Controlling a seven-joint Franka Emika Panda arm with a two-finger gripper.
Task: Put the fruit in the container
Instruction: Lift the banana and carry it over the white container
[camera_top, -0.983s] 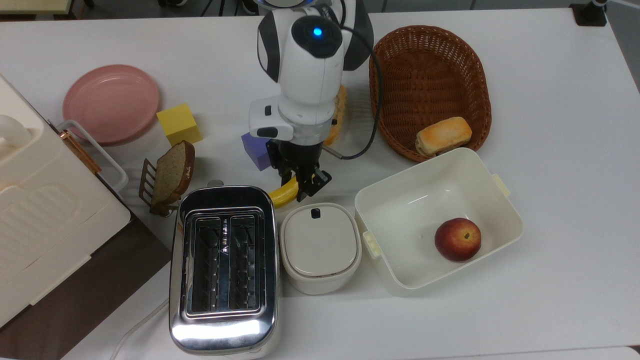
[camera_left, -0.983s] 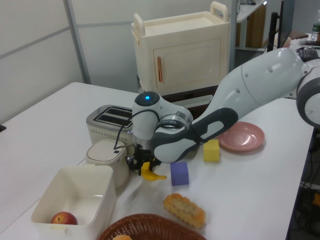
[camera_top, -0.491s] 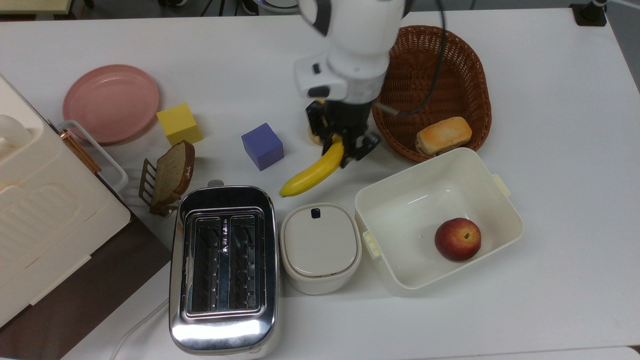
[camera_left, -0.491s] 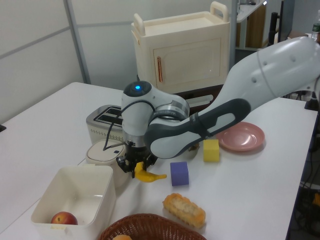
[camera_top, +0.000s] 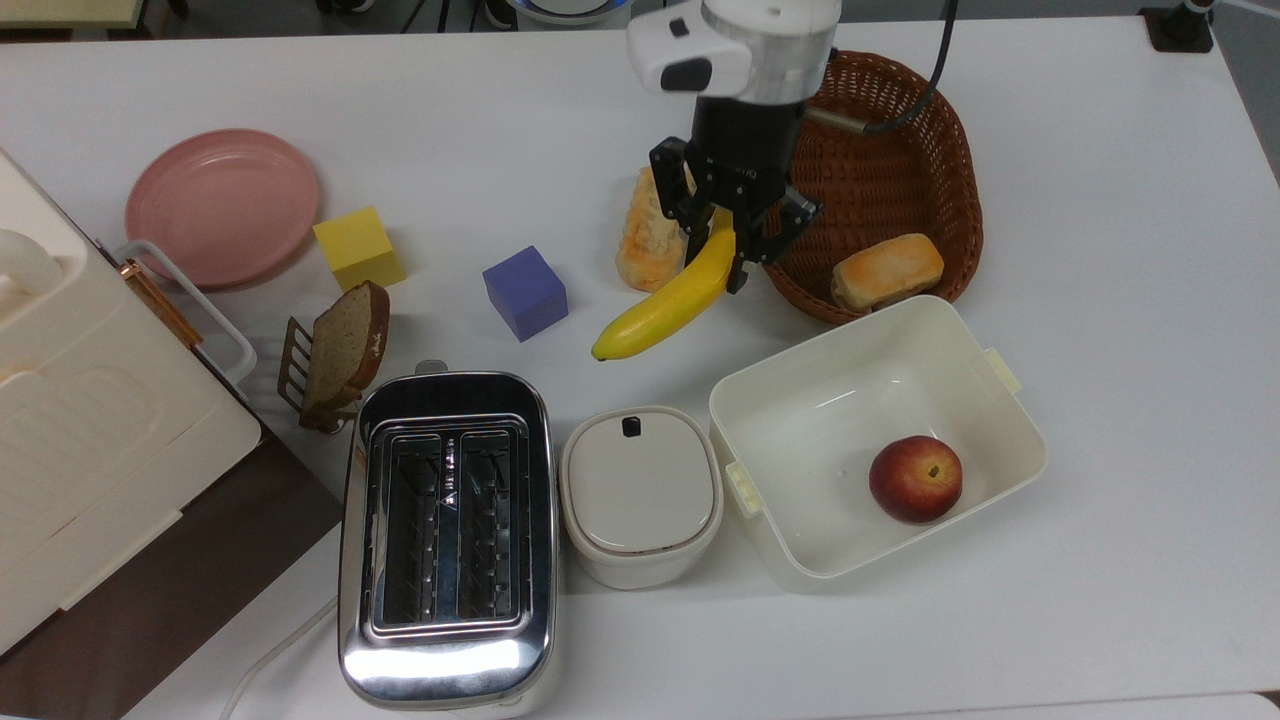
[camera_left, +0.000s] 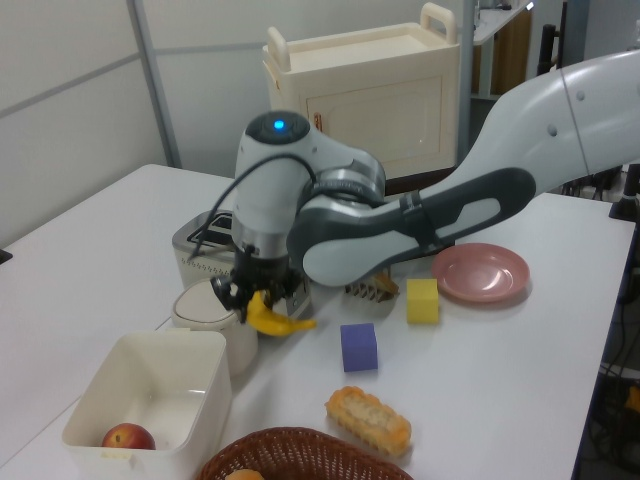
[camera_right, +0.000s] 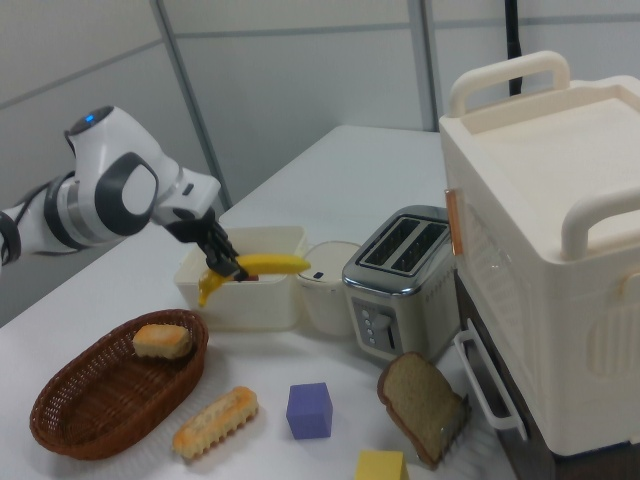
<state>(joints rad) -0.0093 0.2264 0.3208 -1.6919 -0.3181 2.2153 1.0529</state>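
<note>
One banana (camera_top: 668, 297) hangs in the air, pinched near one end between the two fingers of the gripper (camera_top: 728, 236), its free end slanting down toward the top view's lower left. In the top view it sits above bare table (camera_top: 1120, 300), between the purple cube (camera_top: 525, 293) and the tub (camera_top: 1000, 400), with the long crusty bread (camera_top: 645, 235) just beside it. The right view shows the banana (camera_right: 262, 266) lifted clear of the table, in front of the tub (camera_right: 245, 300) and near the lidded pot (camera_right: 325, 285). The tub stands open and holds a red apple (camera_top: 915, 479) toward the top view's right side. Behind it in the top view lies the wicker basket (camera_top: 880, 100) with a bread roll (camera_top: 887, 270) at its near edge. The toaster (camera_top: 445, 540) stands on the top view's left of the lidded pot (camera_top: 640, 495). Farther left are a slice of brown bread (camera_top: 347, 345) on a small rack, a yellow cube (camera_top: 358, 248) and a pink plate (camera_top: 222, 205).
</note>
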